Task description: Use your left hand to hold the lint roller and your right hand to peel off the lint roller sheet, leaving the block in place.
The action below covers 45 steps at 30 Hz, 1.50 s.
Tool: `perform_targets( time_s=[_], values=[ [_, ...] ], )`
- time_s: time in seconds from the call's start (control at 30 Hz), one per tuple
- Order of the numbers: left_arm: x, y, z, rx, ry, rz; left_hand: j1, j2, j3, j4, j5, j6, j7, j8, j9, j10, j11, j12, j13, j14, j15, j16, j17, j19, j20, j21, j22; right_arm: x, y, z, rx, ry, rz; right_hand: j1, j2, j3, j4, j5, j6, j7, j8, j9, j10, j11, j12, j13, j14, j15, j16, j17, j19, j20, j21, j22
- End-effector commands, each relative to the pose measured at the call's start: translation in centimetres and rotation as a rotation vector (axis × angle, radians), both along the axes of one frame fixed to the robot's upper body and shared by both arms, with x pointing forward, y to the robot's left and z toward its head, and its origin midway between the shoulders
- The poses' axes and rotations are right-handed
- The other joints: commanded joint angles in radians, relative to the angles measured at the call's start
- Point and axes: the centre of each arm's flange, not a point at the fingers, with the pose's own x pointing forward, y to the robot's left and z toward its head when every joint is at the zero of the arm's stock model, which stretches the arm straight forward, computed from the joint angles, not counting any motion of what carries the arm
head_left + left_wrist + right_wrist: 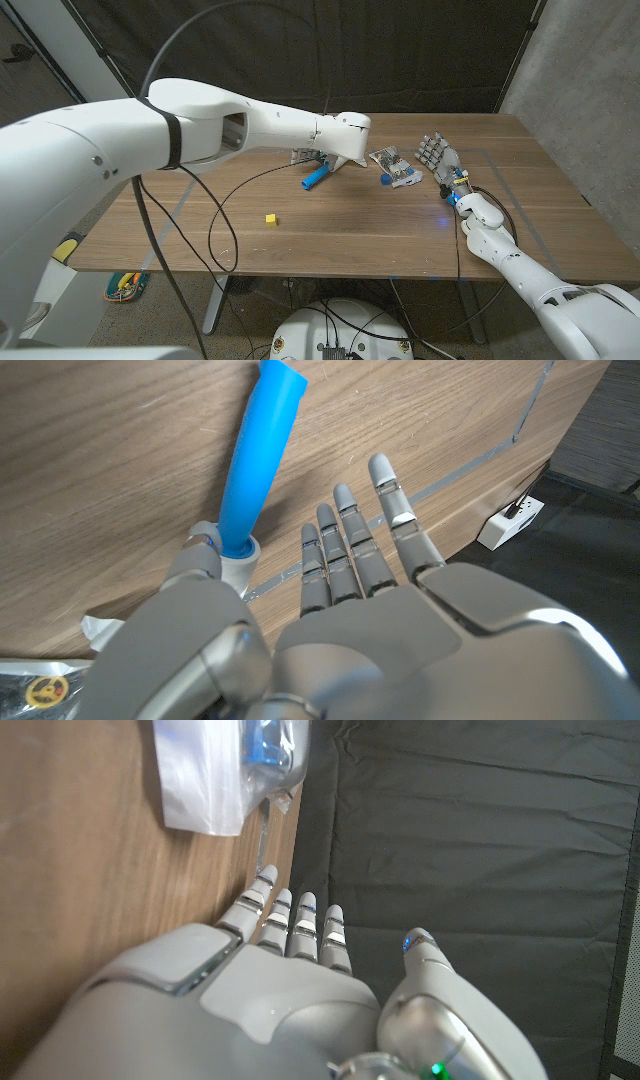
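Yellow block (270,218) alone on the wooden bench (200,240), blue-handled lint roller (316,176) lying beside the left hand (345,160), its roll end hidden under that released hand, clear plastic bag (395,167) with blurred contents, right hand (445,165) spread, holding nothing.

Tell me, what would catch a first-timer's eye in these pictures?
Probably the big white left arm sweeping across the wooden table, its left hand at the bright blue handle of the lint roller near the middle. A tiny yellow block sits alone nearer the front, and the right hand waits open beside a clear plastic packet.
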Motion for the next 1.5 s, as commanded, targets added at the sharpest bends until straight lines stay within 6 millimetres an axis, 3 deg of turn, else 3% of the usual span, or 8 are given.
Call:
perform_targets(
  time_s=[0.03, 0.7, 0.9, 1.1, 1.17, 1.3, 1.43, 1.5],
  values=[
    [1.2, -1.1, -0.3, 0.027, 0.019, 0.015, 0.006, 0.003, 0.011, 0.001, -0.003, 0.01, 0.001, 0.004, 0.003, 0.02, -0.002, 0.008, 0.006, 0.016, -0.019, 0.006, 0.001, 0.011, -0.006, 0.004, -0.001, 0.7, -0.5, -0.3, 0.01, -0.003, -0.004, -0.01, -0.002, 0.001, 0.005, -0.002, 0.009, 0.0, 0.007, 0.004, 0.008, 0.0, 0.005, 0.001, 0.013, 0.002, 0.011, 0.005, 0.005, 0.005, 0.009, 0.002],
    [2.3, -2.9, -1.4, 0.144, 0.066, 0.112, 0.043, 0.032, 0.04, -0.013, -0.008, 0.079, 0.009, 0.016, 0.005, 0.079, -0.017, 0.038, 0.012, 0.086, -0.043, 0.012, -0.008, 0.045, -0.035, 0.009, -0.002, 1.6, -0.5, -1.0, 0.041, -0.01, -0.02, -0.023, -0.001, -0.001, 0.011, 0.0, 0.017, 0.0, 0.007, 0.003, 0.031, 0.007, 0.01, 0.002, 0.049, 0.003, 0.022, 0.006, 0.025, 0.006, 0.016, 0.003],
    [2.4, -3.1, -1.5, 0.168, 0.055, 0.132, 0.226, 0.099, 0.111, -0.056, 0.014, 0.09, 0.0, 0.005, 0.006, 0.097, -0.035, 0.048, 0.017, 0.109, -0.059, 0.03, 0.008, 0.066, -0.056, 0.015, 0.0, 1.9, -0.5, -1.5, 0.057, -0.003, -0.022, -0.031, 0.0, -0.003, 0.015, 0.001, 0.028, 0.0, 0.01, 0.003, 0.041, 0.007, 0.012, 0.002, 0.067, 0.001, 0.027, 0.007, 0.031, 0.008, 0.018, 0.003],
    [3.0, -2.4, -2.1, 0.15, 0.046, 0.132, 0.306, 0.087, 0.124, -0.058, 0.018, 0.083, -0.007, -0.004, 0.007, 0.089, -0.044, 0.046, 0.02, 0.083, -0.066, 0.017, 0.005, 0.08, -0.066, 0.023, 0.001, 1.8, -0.4, -1.0, 0.057, -0.022, -0.036, -0.039, 0.001, -0.004, 0.02, 0.002, 0.039, 0.001, 0.012, 0.003, 0.054, 0.01, 0.015, 0.002, 0.088, 0.003, 0.034, 0.008, 0.041, 0.009, 0.021, 0.004],
    [3.1, -1.9, -2.5, 0.127, 0.01, 0.122, 0.319, 0.085, 0.129, -0.047, 0.018, 0.101, -0.005, 0.001, 0.008, 0.108, -0.048, 0.052, 0.021, 0.107, -0.068, 0.016, -0.007, 0.112, -0.078, 0.037, 0.001, 1.8, -0.4, -0.8, 0.054, -0.024, -0.042, -0.041, 0.001, -0.004, 0.021, 0.003, 0.04, 0.0, 0.012, 0.003, 0.058, 0.012, 0.016, 0.003, 0.09, 0.004, 0.034, 0.009, 0.043, 0.01, 0.021, 0.004],
    [3.7, -0.8, -3.6, 0.083, -0.004, 0.11, 0.349, 0.084, 0.144, -0.039, 0.021, 0.145, -0.005, 0.015, 0.012, 0.155, -0.055, 0.062, 0.024, 0.183, -0.088, 0.016, -0.041, 0.194, -0.137, 0.074, 0.0, 1.7, -0.4, -0.8, 0.053, -0.025, -0.058, -0.044, 0.003, -0.004, 0.023, 0.003, 0.044, 0.0, 0.013, 0.003, 0.06, 0.011, 0.016, 0.003, 0.102, 0.006, 0.038, 0.009, 0.046, 0.01, 0.022, 0.004],
    [4.8, 0.6, -5.3, 0.021, 0.032, 0.101, 0.336, 0.07, 0.141, -0.025, 0.019, 0.151, -0.003, 0.016, 0.014, 0.148, -0.041, 0.046, 0.017, 0.187, -0.07, -0.002, -0.061, 0.223, -0.153, 0.087, -0.002, 1.4, -0.3, -1.0, 0.061, -0.028, -0.07, -0.047, 0.004, -0.004, 0.026, 0.004, 0.051, 0.002, 0.014, 0.003, 0.07, 0.013, 0.018, 0.003, 0.114, 0.005, 0.041, 0.01, 0.048, 0.011, 0.022, 0.004],
    [5.2, 1.2, -6.1, 0.001, 0.017, 0.103, 0.35, 0.1, 0.162, -0.023, 0.027, 0.185, 0.006, 0.029, 0.016, 0.187, -0.045, 0.047, 0.011, 0.225, -0.082, 0.001, -0.071, 0.237, -0.165, 0.094, -0.004, 1.3, -0.3, -1.0, 0.064, -0.03, -0.074, -0.048, 0.005, -0.004, 0.026, 0.004, 0.052, 0.002, 0.014, 0.003, 0.071, 0.014, 0.018, 0.003, 0.117, 0.005, 0.042, 0.01, 0.05, 0.012, 0.023, 0.004]
  ],
)
